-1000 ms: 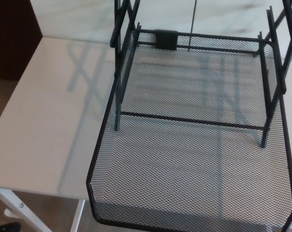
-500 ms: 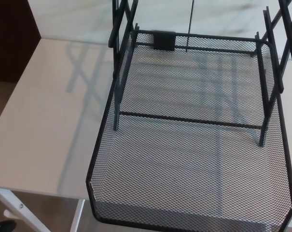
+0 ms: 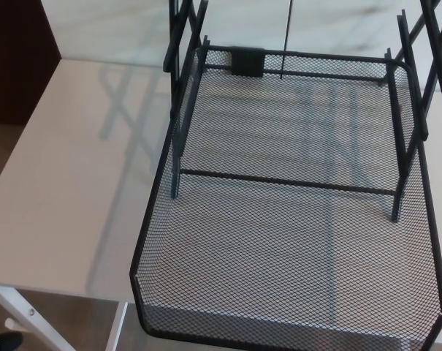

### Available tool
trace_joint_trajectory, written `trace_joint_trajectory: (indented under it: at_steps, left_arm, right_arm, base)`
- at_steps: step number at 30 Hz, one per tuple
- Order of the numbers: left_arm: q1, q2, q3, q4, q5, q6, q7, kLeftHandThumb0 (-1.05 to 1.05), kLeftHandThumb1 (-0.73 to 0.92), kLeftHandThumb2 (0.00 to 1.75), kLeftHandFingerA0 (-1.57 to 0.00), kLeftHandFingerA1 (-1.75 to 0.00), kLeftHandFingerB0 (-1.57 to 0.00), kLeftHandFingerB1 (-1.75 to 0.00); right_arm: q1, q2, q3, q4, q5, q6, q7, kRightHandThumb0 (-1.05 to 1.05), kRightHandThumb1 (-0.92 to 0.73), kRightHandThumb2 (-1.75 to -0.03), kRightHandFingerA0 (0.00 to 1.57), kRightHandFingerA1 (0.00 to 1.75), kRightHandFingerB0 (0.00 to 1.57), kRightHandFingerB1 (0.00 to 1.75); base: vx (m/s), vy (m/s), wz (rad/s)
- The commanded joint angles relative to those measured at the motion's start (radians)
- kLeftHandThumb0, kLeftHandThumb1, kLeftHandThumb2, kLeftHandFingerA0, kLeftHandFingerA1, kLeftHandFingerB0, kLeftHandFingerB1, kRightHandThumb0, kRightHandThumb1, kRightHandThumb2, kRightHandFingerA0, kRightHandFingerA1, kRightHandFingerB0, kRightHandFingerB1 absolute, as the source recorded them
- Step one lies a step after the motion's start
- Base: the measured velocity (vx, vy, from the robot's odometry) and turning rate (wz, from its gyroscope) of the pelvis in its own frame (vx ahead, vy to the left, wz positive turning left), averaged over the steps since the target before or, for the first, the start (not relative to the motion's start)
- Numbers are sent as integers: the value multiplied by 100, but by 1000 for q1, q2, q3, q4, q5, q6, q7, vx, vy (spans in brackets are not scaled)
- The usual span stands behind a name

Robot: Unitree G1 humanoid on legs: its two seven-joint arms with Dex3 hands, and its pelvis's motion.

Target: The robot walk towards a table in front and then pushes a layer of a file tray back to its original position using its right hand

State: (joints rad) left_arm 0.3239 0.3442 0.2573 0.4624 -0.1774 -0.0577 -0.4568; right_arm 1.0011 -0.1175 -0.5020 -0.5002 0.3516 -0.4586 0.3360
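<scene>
A black wire-mesh file tray layer (image 3: pixel 294 248) fills most of the head view. It is pulled out toward me, and its front rim (image 3: pixel 279 338) hangs past the table's near edge. The black frame of the file tray (image 3: pixel 183 110) stands around its far half, with uprights on the left and right (image 3: pixel 407 131) and a crossbar (image 3: pixel 286 180) over the mesh. A small black tab (image 3: pixel 248 61) sits on the layer's back wall. Of my hands, only a black fingertip of the left one shows, at the bottom left corner of the view.
The pale table top (image 3: pixel 67 183) stretches to the left of the tray, with its near edge at lower left. A white table leg (image 3: pixel 31 314) runs below that edge. A marbled wall (image 3: pixel 111 29) stands behind and a dark panel (image 3: pixel 16 58) at upper left.
The whole picture has shifted slightly, so the camera moved a little. The tray itself has not visibly moved on the table.
</scene>
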Motion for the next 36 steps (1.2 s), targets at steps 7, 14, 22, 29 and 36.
trace_joint_trajectory:
  at_steps: [7, 14, 22, 29, 36]
  left_arm:
    - [-11, 27, 14, -17, -17, 55, -4, -9, 59, 57, -68, -45, -45, -39]
    - [-33, 24, 21, -8, -25, 60, -2, -9, 58, 56, -67, -45, -45, -40]
    - [-39, 30, 15, -5, -20, 44, -19, -11, 57, 56, -64, -45, -45, -40]
    - [-61, 34, 16, -6, -20, 53, -19, -12, 55, 56, -67, -45, -47, -40]
    - [-59, 37, 10, -21, -7, 56, -11, -12, 56, 56, -70, -46, -47, -40]
  right_arm:
    - [-304, 99, -312, -114, -71, -115, -266, -36, -53, -70, 18, 53, 22, 49]
    - [-478, 185, -329, -166, -315, -253, -296, -45, -50, -77, 21, 57, 19, 51]
    - [-532, 290, -202, -216, -454, -355, -255, -54, -63, -58, 23, 61, 22, 52]
    - [-452, 280, 117, -270, -547, -330, -140, -65, -49, -56, 2, 43, 11, 43]
    - [-393, 280, 322, -307, -690, -307, -124, -72, -49, -55, 1, 41, 11, 38]
  base:
    - [0, 0, 0]
    - [0, 0, 0]
    - [0, 0, 0]
    - [0, 0, 0]
    - [0, 0, 0]
